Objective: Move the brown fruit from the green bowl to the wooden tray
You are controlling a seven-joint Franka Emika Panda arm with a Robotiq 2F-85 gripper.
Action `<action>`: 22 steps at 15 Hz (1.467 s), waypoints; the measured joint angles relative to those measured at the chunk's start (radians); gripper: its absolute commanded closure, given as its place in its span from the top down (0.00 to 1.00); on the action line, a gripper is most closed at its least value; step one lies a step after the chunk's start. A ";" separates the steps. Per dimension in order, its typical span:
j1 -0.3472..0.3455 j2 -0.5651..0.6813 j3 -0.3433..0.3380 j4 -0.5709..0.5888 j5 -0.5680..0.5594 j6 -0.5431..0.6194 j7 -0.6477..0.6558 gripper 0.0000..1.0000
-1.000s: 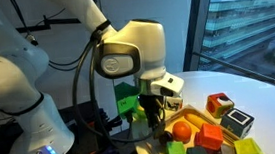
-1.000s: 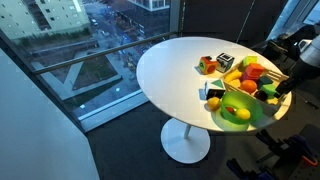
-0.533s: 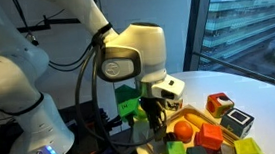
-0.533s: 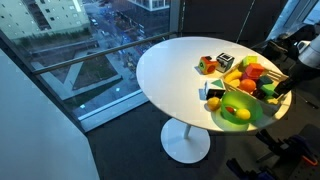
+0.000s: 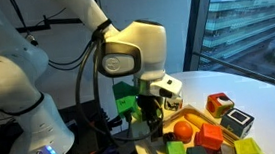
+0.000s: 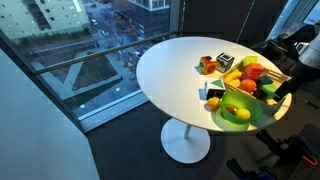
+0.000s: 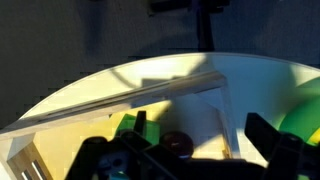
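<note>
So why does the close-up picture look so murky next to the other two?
Wrist view: the gripper is a blurred, dark silhouette, and hard shadows cross the wooden tray beside a glaring white table. In both exterior views focus is sharper, though things look small.

Round white table (image 6: 170, 65) on a pedestal, city street far below the glass. My gripper (image 6: 271, 95) hangs low at the table's right side, just beside the green bowl (image 6: 216, 115) — too dark to read the jaws. Yellow-green piece (image 6: 241, 115) in the bowl; toy fruit pile (image 6: 248, 77) and coloured blocks (image 6: 207, 64) close by.
</note>
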 measured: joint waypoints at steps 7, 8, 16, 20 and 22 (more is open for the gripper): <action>0.046 -0.101 0.012 0.017 0.012 -0.191 0.000 1.00; 0.051 -0.117 0.017 0.023 0.013 -0.222 0.000 1.00; 0.078 -0.246 0.076 0.106 0.014 -0.482 0.042 1.00; 0.095 -0.299 0.119 0.147 0.016 -0.583 0.115 1.00; 0.110 -0.321 0.137 0.164 0.031 -0.621 0.142 1.00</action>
